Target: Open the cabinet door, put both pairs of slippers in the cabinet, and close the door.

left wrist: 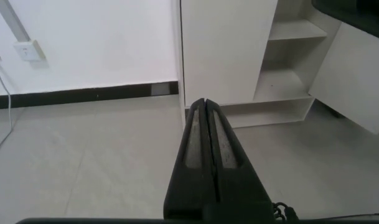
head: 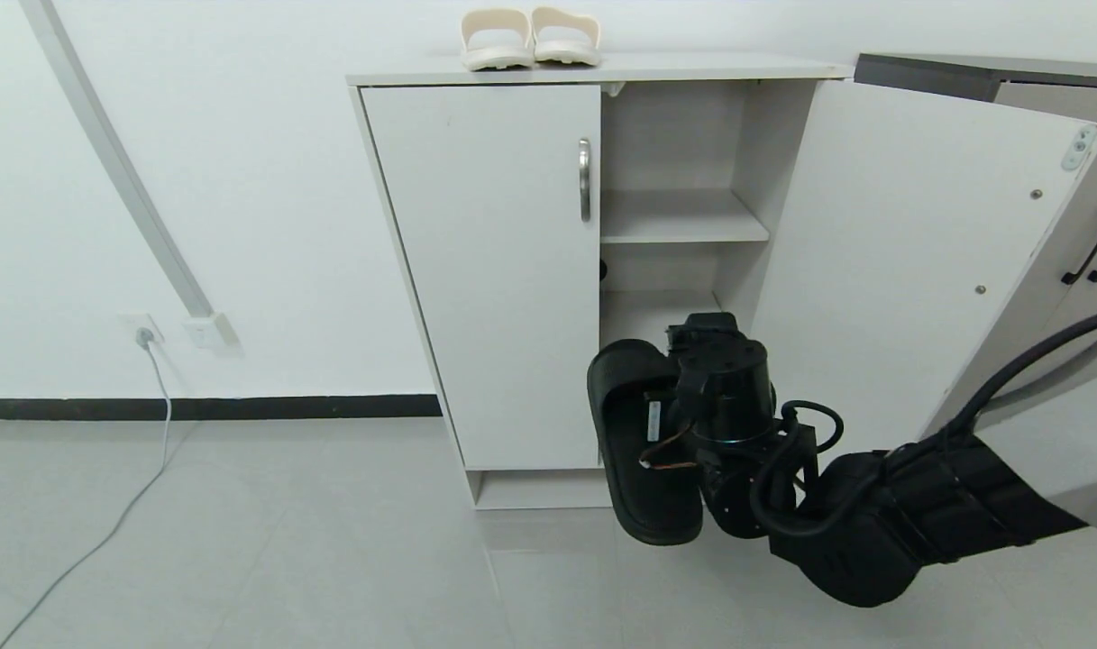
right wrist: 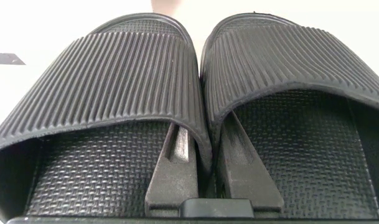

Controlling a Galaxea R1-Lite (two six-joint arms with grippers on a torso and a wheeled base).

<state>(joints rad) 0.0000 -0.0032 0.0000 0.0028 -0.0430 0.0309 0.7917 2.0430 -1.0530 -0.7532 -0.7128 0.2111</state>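
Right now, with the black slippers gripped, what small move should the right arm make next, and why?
Probably ease the right hand forward so the black slippers pass into the open right half of the cabinet, onto the shelf behind them. The hand is clamped on both slippers just outside the opening, and the right door stands wide open.

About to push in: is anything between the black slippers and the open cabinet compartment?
Nothing visible. The right door is swung wide, and the lower shelf behind the black slippers looks bare. The shut left door stands just beside their path.
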